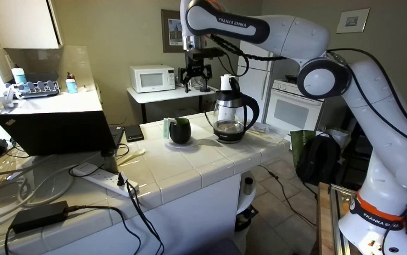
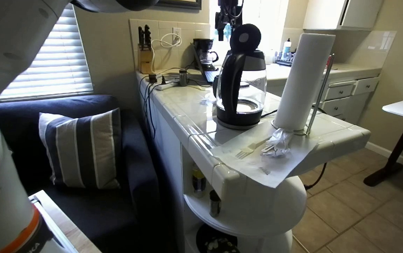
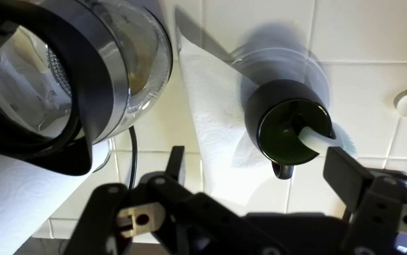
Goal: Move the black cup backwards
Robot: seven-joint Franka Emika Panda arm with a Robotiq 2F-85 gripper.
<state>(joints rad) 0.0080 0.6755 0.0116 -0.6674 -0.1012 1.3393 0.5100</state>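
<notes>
The black cup [image 1: 181,132] stands upright on a clear round plastic lid [image 1: 172,144] on the tiled counter. A pale greenish-white brush-like piece [image 1: 166,128] hangs over its rim. In the wrist view the cup [image 3: 255,115] shows its green inside and a small handle at the bottom. In an exterior view the kettle mostly hides it; only a dark sliver [image 2: 215,86] shows. My gripper [image 1: 196,89] is open and empty, pointing down, well above the counter. In the wrist view the cup appears just beyond the open fingers [image 3: 259,164], not touched.
The glass kettle [image 1: 229,135] with black handle stands beside the cup, its lid raised. A paper towel roll [image 2: 301,84] stands behind the kettle. A laptop [image 1: 56,132], phone [image 1: 133,133], spoon [image 1: 131,156] and power strip [image 1: 104,179] lie on the cup's other side.
</notes>
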